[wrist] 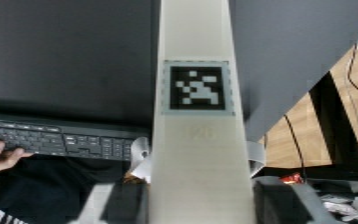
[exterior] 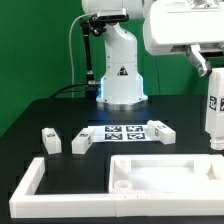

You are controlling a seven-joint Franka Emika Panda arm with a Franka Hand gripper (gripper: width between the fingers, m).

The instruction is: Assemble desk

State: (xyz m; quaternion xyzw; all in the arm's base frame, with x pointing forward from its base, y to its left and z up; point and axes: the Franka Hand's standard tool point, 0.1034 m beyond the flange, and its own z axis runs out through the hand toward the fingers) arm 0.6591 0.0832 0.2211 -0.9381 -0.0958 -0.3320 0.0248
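Note:
My gripper [exterior: 209,66] is at the exterior view's upper right, shut on a white desk leg [exterior: 214,112] that hangs upright above the table. In the wrist view the leg [wrist: 199,60] runs straight out between the dark fingers [wrist: 126,206], showing a black-and-white tag. The white rimmed tabletop panel [exterior: 170,160] lies at the front right, below and left of the held leg. Three more legs lie on the black table: two at the left [exterior: 48,139] [exterior: 80,143] and one right of the middle [exterior: 160,130].
The marker board [exterior: 122,133] lies in front of the robot base [exterior: 122,75]. A long white border rail [exterior: 30,185] runs along the front left. In the wrist view a keyboard [wrist: 60,137] and a person's hand [wrist: 2,156] show beyond the table.

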